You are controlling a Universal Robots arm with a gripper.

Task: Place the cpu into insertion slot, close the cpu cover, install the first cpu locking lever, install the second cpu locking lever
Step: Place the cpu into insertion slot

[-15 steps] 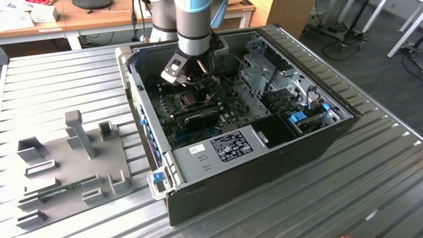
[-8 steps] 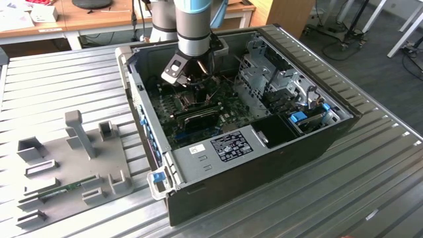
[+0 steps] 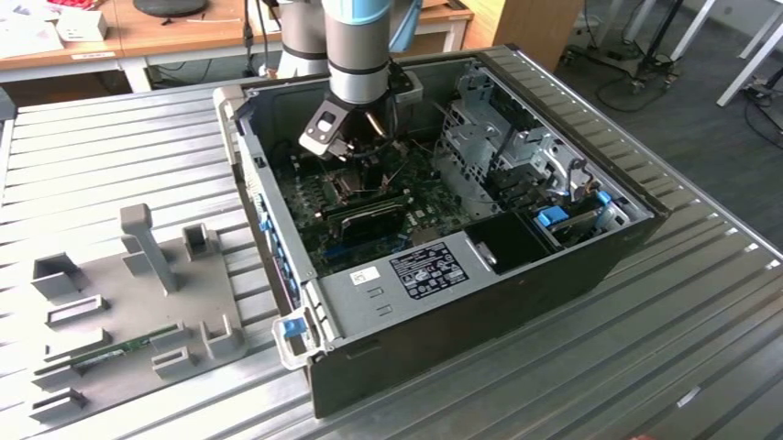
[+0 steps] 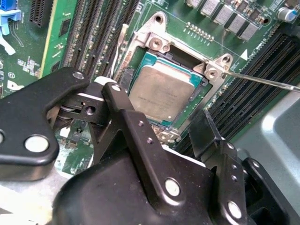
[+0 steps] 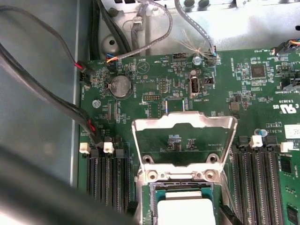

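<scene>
The cpu [image 4: 161, 91] lies flat in the insertion slot [image 4: 144, 36], its dull silver top facing up; its edge also shows in the first wrist view [image 5: 185, 208]. My gripper [image 4: 158, 103] hovers just over it, open, one black finger [image 4: 115, 96] on each side and clear of the chip. The cpu cover [image 5: 183, 123] is swung back from its hinge, with green board showing through its window. A thin locking lever [image 4: 262, 80] sticks out from the socket's corner. In the exterior view the gripper [image 3: 355, 147] is down inside the computer case [image 3: 490, 302].
Long black memory slots [image 4: 93, 28] run along both sides of the socket. Cables [image 5: 47, 98] cross the case wall beside the board. Drive bays [image 3: 526, 156] fill the exterior view's right of the case. A grey fixture plate [image 3: 135, 293] lies on the table at the left.
</scene>
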